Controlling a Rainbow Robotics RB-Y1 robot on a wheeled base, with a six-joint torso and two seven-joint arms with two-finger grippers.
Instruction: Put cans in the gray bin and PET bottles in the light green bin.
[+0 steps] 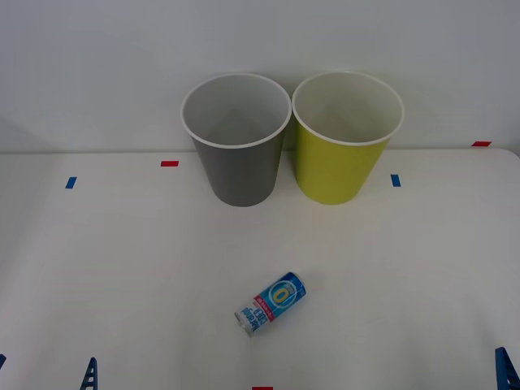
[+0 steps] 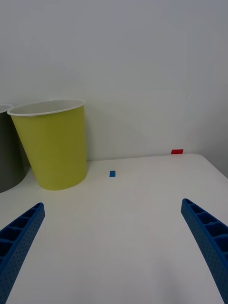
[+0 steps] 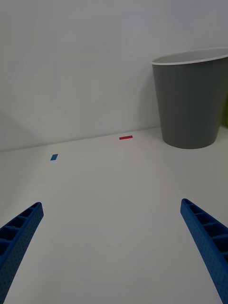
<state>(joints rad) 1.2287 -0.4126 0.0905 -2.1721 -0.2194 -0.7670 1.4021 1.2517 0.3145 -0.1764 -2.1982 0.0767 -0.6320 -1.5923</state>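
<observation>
A small blue can (image 1: 270, 303) with a yellow oval logo lies on its side on the white table, in front of the two bins. At the back, side by side against the wall, stand the gray bin (image 1: 237, 166) and the light green bin (image 1: 340, 166). Both bins look pale inside with nothing in them. PET bottles are out of view. My left gripper (image 3: 111, 204) is open well above the table at the near left, facing the gray bin (image 3: 192, 107). My right gripper (image 2: 112, 204) is open at the near right, with the light green bin (image 2: 54, 147) ahead of it. Neither holds anything.
Small red tape marks (image 1: 169, 163) and blue tape marks (image 1: 396, 180) dot the table. A white wall (image 1: 97, 73) rises right behind the bins. The table's right edge (image 2: 213, 166) runs close to my right gripper.
</observation>
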